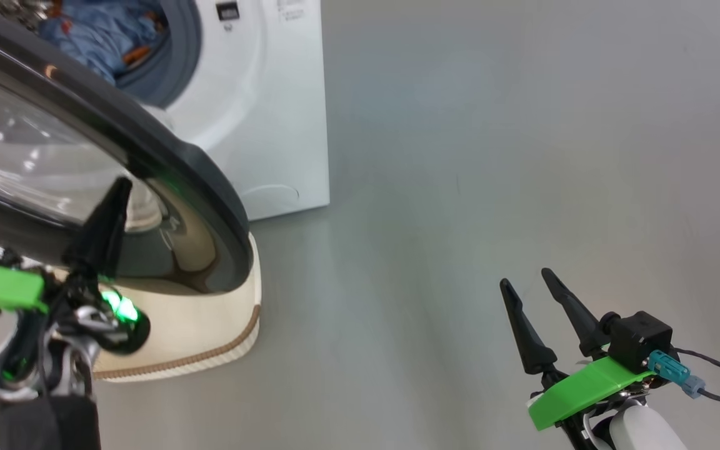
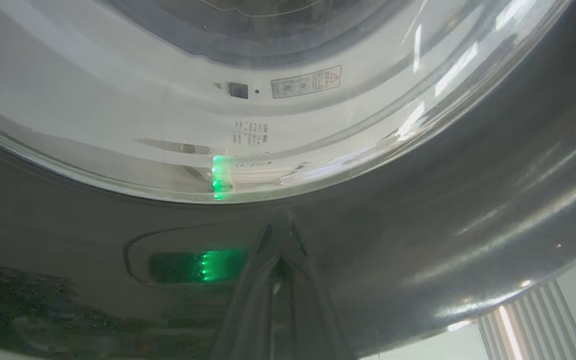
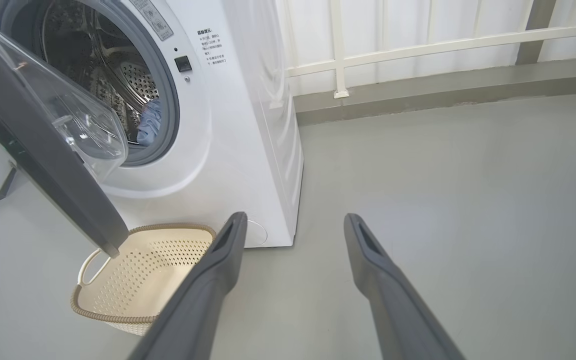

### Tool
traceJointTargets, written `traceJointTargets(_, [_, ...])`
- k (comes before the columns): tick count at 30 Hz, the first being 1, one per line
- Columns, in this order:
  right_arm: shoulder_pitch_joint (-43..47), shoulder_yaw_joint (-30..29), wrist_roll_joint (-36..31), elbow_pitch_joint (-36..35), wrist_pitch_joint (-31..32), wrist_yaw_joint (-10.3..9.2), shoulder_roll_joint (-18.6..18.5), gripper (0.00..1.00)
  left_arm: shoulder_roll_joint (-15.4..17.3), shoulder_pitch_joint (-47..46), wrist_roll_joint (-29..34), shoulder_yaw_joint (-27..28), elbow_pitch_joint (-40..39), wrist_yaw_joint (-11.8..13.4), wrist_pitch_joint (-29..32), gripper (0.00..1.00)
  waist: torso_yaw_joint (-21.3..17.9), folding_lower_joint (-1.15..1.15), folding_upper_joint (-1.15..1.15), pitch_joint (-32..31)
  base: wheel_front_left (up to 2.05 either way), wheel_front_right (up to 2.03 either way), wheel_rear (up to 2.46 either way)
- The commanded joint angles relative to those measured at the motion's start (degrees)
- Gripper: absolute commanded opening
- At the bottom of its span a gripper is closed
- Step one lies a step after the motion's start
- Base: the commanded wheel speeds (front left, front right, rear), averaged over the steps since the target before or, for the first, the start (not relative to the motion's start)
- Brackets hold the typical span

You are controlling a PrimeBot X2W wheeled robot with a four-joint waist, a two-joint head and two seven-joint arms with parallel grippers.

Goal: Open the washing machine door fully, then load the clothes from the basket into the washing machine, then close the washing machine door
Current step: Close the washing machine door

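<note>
— How far along is it?

— Nearly done, I'd say. The left gripper (image 1: 116, 194) has its fingers pressed together with nothing between them. Its tips are at the glossy black rim of the washing machine door (image 1: 166, 156), on the face turned away from the washing machine (image 1: 260, 94). Whether they touch the rim, I cannot quite tell. The right gripper (image 1: 525, 279) hangs over the floor (image 1: 491, 156), well off to the machine's side, fingers spread apart and holding nothing.

— So the loading is finished?

— It looks that way. The door stands swung out at an angle in front of the machine, not shut. Closing it is what remains, to my eye.

— And the basket?

— The basket (image 3: 148, 265) sits on the floor just in front of the machine, partly under the door's lower edge. What I can see of its inside is bare cream plastic, with no garment in it.

— The drum?

— Farther back, inside the machine's grey seal (image 3: 170, 100), the steel drum (image 3: 98, 55) holds the clothes (image 1: 97, 37). They make a light blue heap with orange flecks, low in the opening. I can't make out separate pieces.
</note>
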Motion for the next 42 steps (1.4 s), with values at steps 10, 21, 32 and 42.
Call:
traceJointTargets(10, [2.9, 1.6, 1.1, 0.0, -0.3, 0.56, -0.5, 1.0, 1.5, 8.5, -0.1, 2.1, -3.8, -0.4, -1.9, 0.0, 1.7, 0.0, 0.0, -8.3, 0.0, 0.0, 0.0])
traceJointTargets(21, [4.9, 1.7, 1.4, -0.3, -0.3, 0.56, -0.7, 1.0, 1.5, 15.1, 0.0, 1.5, -6.6, -0.4, -5.9, 0.0, 2.3, 0.0, 0.0, -11.5, 0.0, 0.0, 0.0])
traceJointTargets(32, [5.5, 1.5, 1.4, -0.9, -0.3, 0.56, -0.8, 1.0, 1.5, 17.5, 1.9, 2.0, -9.4, -0.4, -13.8, 0.0, 2.8, 0.0, 0.0, -11.3, 0.0, 0.0, 0.0])
traceJointTargets(42, [5.4, 1.3, 0.3, -1.6, -0.3, 0.56, -0.9, 1.0, 1.8, 18.0, 10.0, 0.6, -11.0, -0.4, -20.7, 1.0, 3.3, 0.0, 0.0, -11.1, 0.0, 0.0, 0.0])
